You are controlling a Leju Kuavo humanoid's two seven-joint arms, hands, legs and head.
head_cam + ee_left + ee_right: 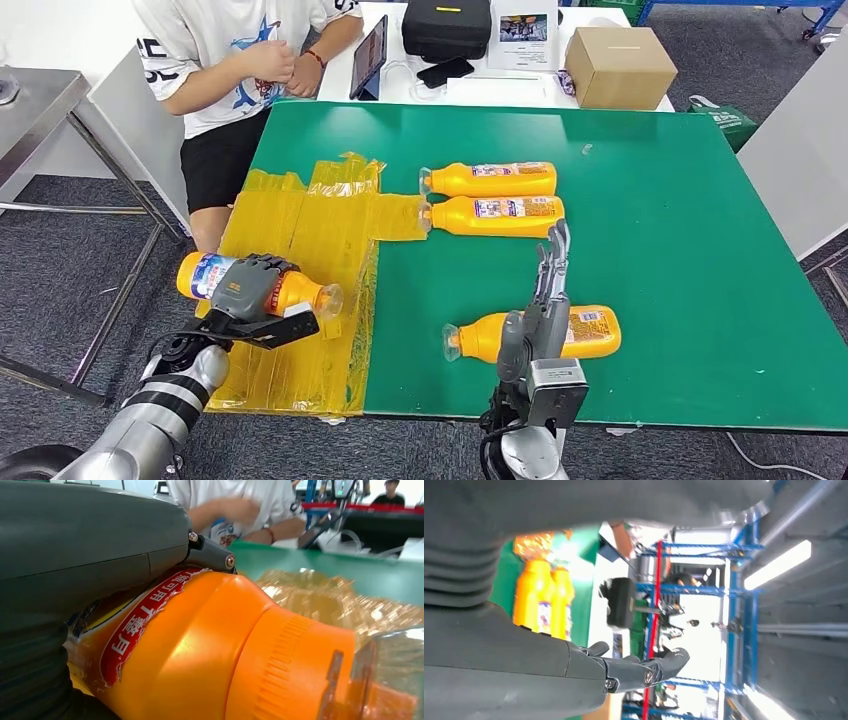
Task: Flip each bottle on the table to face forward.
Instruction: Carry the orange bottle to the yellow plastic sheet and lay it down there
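My left hand (250, 287) grips an orange bottle (295, 293) around its middle, lifted over the yellow film (320, 225) at the table's left edge, its clear cap pointing right. Up close, that bottle (210, 655) shows a torn red label under my left hand (75, 555). Two more orange bottles (490, 180) (497, 215) lie side by side mid-table, caps to the left. A fourth bottle (590, 333) lies near the front edge, partly behind my right hand (545, 300), which is raised with straight fingers (639, 672) and holds nothing. The two middle bottles (544, 600) show past it.
A person in a white shirt (240, 50) sits at the table's far left corner. Behind the green table (680, 220) stand a cardboard box (620, 65), a black case (447, 25) and a tablet (368, 57). A metal table (40, 100) is at the left.
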